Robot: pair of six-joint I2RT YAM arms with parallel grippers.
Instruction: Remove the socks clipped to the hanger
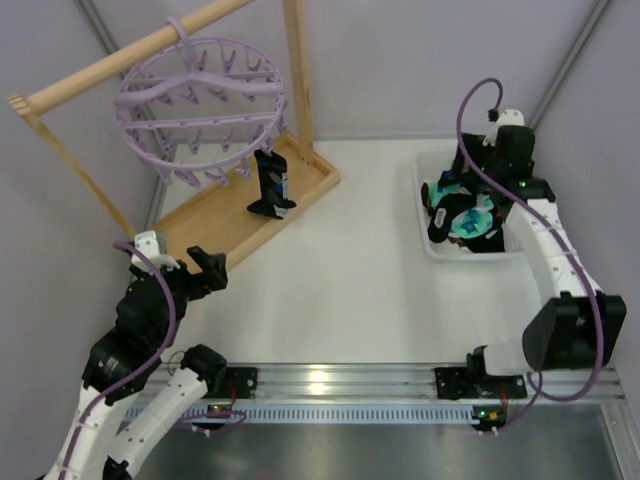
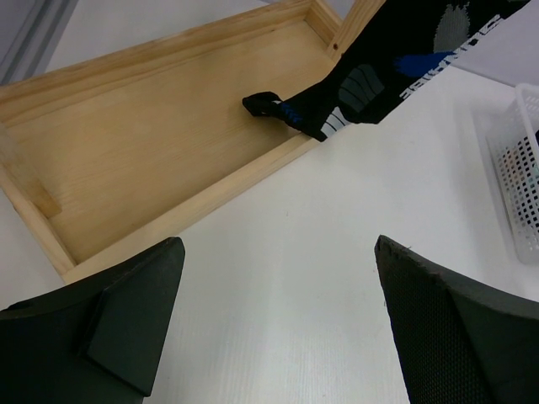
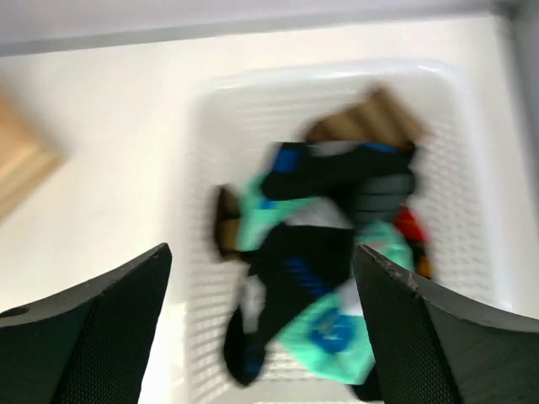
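At the far left, the hanger (image 1: 205, 88) dangles by its hook from a wooden rod (image 1: 100, 72). It is a pale lavender ring with spokes and rows of little clips, nearly all of them bare.

One black sock (image 1: 270, 185) hangs from the ring's right-hand side. It drops straight down until its toe rests on the wooden base (image 1: 215, 215) of the frame. Which clip holds the cuff is too small to make out.

I'd judge the sock light, limp and not at all slippery. It should fold and stretch rather than resist, and a sideways tug would swing the ring. The place to pinch looks to be the upper leg just under the clip, then pull downward so the clip lets go. A grip low on the toe would only stretch it.

Close up, the sock (image 2: 370, 76) is black with blue patches, grey-white blocks and some white lettering.

Below it, the left fingers (image 2: 126, 328) stand spread wide with nothing between them, high over the white tabletop (image 1: 350, 270) just in front of the base. They point toward the sock but are well short of it.

Over to the right sits a white basket (image 1: 432, 245) holding a heap of socks (image 3: 320, 244) in teal, black, brown and a flash of red. The right fingers (image 3: 93, 337) hover above the heap, parted and holding nothing.
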